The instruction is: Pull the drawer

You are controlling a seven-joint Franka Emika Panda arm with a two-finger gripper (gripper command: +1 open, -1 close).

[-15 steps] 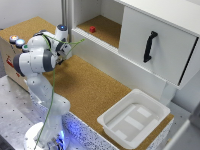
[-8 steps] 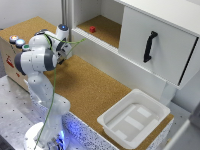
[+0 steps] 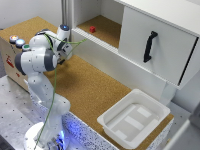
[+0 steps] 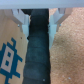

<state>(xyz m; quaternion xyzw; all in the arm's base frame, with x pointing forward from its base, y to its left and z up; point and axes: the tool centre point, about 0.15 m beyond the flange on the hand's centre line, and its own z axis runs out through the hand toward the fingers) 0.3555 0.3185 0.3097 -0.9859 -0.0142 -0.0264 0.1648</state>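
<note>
The drawer (image 3: 119, 62) is in the cardboard box at the exterior view's left, with its front facing the cork. My gripper (image 3: 66, 50) hangs over the cork at the drawer's front at the exterior view's left, closed on its dark handle. In the wrist view the gripper (image 4: 39, 22) is closed on something between its two pale fingers (image 4: 22, 20). It is the drawer's dark handle, between a cardboard box (image 4: 10, 50) and the cork (image 4: 67, 55). The drawer's front shows in the wrist view.
A white plastic tub (image 3: 132, 118) sits on the cork at the exterior view's right. A big white door with a black vertical handle (image 3: 149, 46) stands to the right of the drawer. A small red object (image 3: 92, 29) lies on the open shelf. A cardboard box with coloured buttons (image 3: 15, 42) stands beside the arm.
</note>
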